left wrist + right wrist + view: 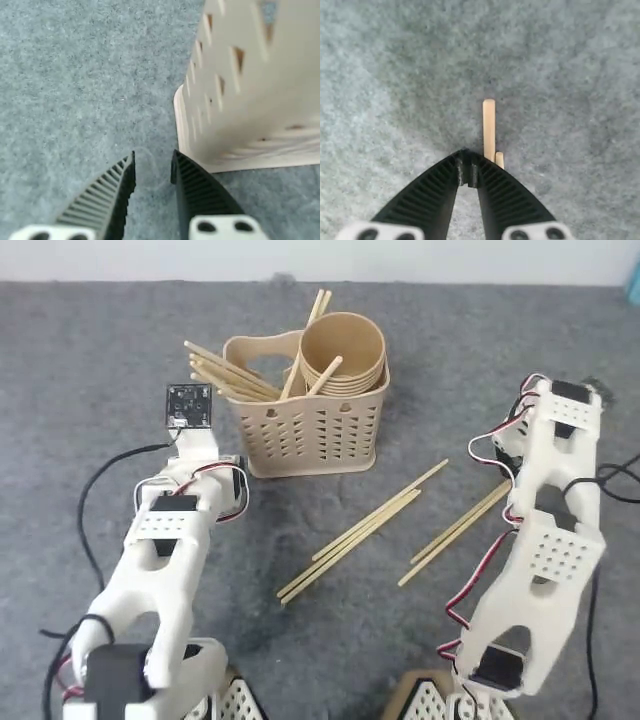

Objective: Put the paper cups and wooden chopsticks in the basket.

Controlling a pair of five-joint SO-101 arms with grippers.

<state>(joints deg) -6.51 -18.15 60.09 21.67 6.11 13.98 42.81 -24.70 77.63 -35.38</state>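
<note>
Beside basket [250, 100], left end effector [153, 155] apart, empty — right end effector [468, 156] together, beside chopsticks [489, 125].

beige slotted plastic basket [318, 435] upright at far centre, holding nested stack of brown paper cups [343, 350] on right side, with pale wooden chopsticks [225, 372] leaning out left. loose chopsticks [355, 535] flat, nearer and rightward, in two diagonal bundles.

Grey carpet [80, 360] covers the table to every edge; a pale strip [300, 260] borders its far edge.
</note>
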